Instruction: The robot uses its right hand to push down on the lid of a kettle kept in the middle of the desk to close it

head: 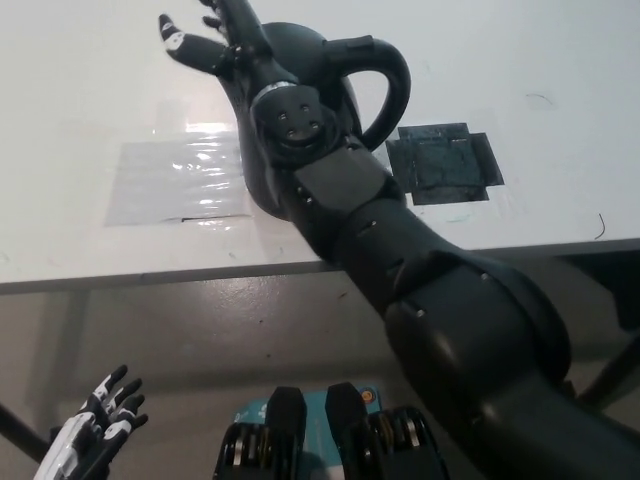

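Observation:
A black kettle stands on the white desk, its looped handle pointing right. Its lid looks down, though my arm covers much of the body. My black right arm reaches up across the kettle's left side. My right hand hovers at the kettle's upper left, near the spout side, fingers spread and holding nothing. My white left hand rests low at the bottom left, below the desk edge, fingers apart.
A clear plastic sheet is taped to the desk left of the kettle. A dark square patch lies to its right. The desk's front edge runs across the middle of the picture.

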Robot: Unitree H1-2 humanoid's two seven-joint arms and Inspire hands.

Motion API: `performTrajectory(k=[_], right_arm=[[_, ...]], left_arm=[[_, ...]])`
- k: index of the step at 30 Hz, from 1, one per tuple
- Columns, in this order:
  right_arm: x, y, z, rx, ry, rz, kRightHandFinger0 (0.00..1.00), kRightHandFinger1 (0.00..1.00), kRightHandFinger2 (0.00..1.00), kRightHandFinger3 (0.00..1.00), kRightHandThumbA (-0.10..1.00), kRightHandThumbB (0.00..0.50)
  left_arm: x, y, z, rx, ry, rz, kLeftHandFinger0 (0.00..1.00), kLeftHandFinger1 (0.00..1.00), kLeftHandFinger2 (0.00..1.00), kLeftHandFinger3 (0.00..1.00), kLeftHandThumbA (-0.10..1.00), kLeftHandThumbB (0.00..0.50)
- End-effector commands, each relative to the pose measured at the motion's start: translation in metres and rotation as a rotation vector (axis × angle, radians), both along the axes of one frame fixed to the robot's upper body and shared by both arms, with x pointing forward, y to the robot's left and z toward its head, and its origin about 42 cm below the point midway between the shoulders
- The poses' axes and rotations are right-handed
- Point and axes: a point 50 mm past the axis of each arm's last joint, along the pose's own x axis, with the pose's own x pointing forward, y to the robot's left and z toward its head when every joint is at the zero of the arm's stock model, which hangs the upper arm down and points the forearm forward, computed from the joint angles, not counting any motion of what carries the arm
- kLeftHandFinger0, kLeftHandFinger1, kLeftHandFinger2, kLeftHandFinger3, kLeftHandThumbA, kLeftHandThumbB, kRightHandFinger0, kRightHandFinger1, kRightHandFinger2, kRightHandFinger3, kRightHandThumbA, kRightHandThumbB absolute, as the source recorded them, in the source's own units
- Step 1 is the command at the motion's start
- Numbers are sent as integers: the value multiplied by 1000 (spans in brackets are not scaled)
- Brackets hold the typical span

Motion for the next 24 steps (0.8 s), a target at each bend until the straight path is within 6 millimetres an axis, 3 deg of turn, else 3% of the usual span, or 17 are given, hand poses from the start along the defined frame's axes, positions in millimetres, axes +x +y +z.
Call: performTrajectory(k=[1,3,6,11,14,15,18,21,24], right_arm=[[11,-28,-13,31,26,-51,926,1000,1000,1000,496,49],[11,-33,-24,25,47,-73,966,1000,1000,1000,433,37],[9,-39,-46,53,112,-94,986,1000,1000,1000,458,102],[6,-42,-61,26,128,-105,910,998,1000,1000,499,81],[4,-43,-70,25,149,-100,956,1000,1000,1000,500,69],[1,-46,-84,25,166,-100,1000,1000,1000,1000,485,65],[0,-49,-91,11,170,-103,973,1000,1000,1000,515,88],[-1,-46,-87,35,160,-92,968,1000,1000,1000,513,94],[3,-40,-64,61,101,-66,1000,1000,1000,1000,499,119]], left_arm=[[-4,7,9,20,-26,5,1000,1000,1000,1000,419,10],[-4,7,10,23,-26,5,1000,1000,1000,1000,420,21],[-7,7,10,29,-26,9,1000,1000,1000,1000,417,17],[-6,8,11,13,-32,11,1000,1000,1000,1000,398,21],[-6,8,11,23,-28,14,1000,1000,1000,1000,394,19],[-5,8,11,10,-30,12,1000,1000,1000,1000,372,6],[-5,8,11,18,-33,7,1000,1000,1000,1000,376,0],[-9,9,10,28,-26,15,1000,1000,1000,1000,377,0],[-13,10,8,23,-16,22,1000,1000,1000,1000,367,5]])
